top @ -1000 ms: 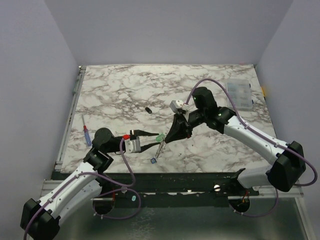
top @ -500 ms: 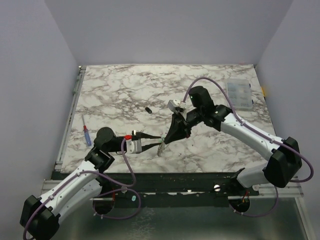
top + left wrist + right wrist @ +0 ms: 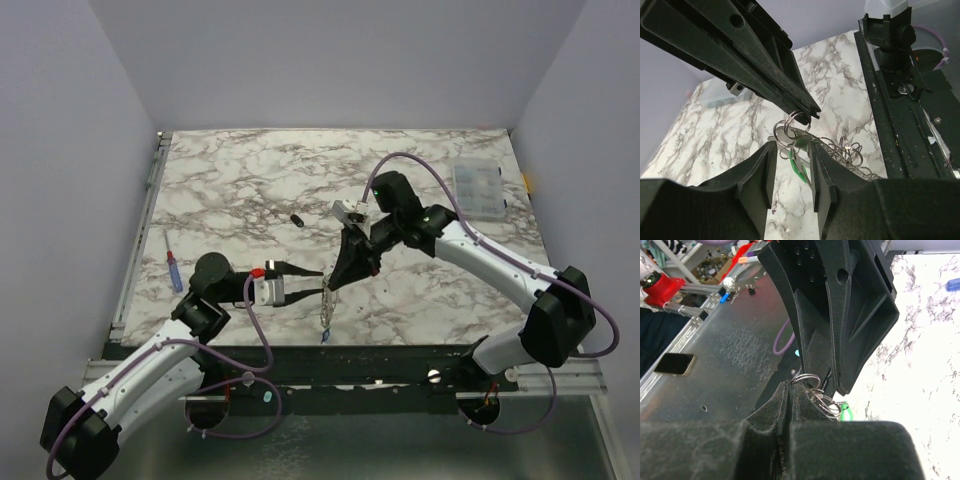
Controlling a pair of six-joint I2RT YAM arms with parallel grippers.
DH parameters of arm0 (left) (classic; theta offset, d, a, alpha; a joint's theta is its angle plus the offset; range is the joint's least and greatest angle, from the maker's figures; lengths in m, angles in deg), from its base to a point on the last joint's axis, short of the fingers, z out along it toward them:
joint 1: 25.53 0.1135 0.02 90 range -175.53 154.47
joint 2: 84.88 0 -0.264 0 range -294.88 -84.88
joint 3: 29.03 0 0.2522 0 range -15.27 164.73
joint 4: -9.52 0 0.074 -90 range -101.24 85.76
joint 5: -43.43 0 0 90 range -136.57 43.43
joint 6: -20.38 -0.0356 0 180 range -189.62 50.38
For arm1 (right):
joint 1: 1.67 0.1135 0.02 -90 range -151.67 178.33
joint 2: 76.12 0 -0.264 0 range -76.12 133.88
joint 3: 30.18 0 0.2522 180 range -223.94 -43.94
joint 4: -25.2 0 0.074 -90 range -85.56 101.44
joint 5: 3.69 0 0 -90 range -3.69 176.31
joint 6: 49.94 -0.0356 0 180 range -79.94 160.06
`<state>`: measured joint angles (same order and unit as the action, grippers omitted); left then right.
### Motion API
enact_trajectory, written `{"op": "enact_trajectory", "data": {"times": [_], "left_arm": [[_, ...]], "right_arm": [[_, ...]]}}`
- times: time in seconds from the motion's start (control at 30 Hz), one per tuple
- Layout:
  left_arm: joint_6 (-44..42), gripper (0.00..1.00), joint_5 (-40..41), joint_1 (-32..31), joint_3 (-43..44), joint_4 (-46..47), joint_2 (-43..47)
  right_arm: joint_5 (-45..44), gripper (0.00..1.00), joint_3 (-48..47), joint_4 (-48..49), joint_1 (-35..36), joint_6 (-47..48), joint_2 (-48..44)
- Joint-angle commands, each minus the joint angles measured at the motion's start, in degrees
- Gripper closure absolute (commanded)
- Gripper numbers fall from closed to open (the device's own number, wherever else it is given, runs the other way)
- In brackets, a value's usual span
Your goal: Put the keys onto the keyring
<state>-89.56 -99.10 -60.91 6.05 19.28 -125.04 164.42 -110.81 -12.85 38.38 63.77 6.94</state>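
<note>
My right gripper (image 3: 333, 281) is shut on the keyring (image 3: 808, 380), pinching its top loop above the table's near middle. The thin silvery rings (image 3: 790, 131) sit just past my left gripper (image 3: 791, 150). Its fingers (image 3: 759, 172) stand apart. The green key (image 3: 799, 167) hangs from the rings between them, and I see no grip on it. It also shows in the right wrist view (image 3: 846, 412). The link chain (image 3: 326, 308) dangles below the two grippers, with the blue key (image 3: 323, 338) at its lower end. Coils of chain (image 3: 852, 150) show beside the left gripper's right finger.
A small black cylinder (image 3: 297, 219) lies left of centre. A blue-and-red pen-like tool (image 3: 174, 268) lies at the left edge. A clear compartment box (image 3: 478, 188) stands at the far right. The table's dark front rail (image 3: 400, 360) runs just below the hanging chain.
The green key no longer shows beyond the left fingertips from above. The chain with the blue key has swung down towards the front edge. The right gripper shifted slightly left.
</note>
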Motion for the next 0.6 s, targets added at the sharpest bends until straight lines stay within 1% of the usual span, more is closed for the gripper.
{"op": "enact_trajectory", "data": {"times": [0.0,0.13,0.33,0.43,0.5,0.57], "left_arm": [[1.0,0.61,-3.0,-0.3,2.2,1.6,-0.7],[1.5,0.64,-3.9,-0.3,2.5,1.6,-1.4],[2.4,0.68,-5.5,-0.4,2.8,1.7,-2.6],[2.6,0.68,-5.7,-0.4,2.9,1.6,-3.1],[2.5,0.66,-5.5,-0.5,2.9,1.6,-3.1],[2.3,0.59,-4.8,-0.5,2.8,1.7,-2.8]], "right_arm": [[4.0,0.99,-2.7,-4.5,-0.1,3.1,1.5],[4.8,0.99,-4.0,-7.7,-0.1,5.6,2.8],[5.3,0.99,-5.0,-9.6,-0.1,7.0,3.8],[5.8,0.99,-5.3,-10.5,-0.1,7.6,4.1],[6.1,0.99,-5.6,-11.5,-0.1,8.4,4.4],[6.2,0.99,-5.9,-12.2,-0.1,8.8,4.6]]}}
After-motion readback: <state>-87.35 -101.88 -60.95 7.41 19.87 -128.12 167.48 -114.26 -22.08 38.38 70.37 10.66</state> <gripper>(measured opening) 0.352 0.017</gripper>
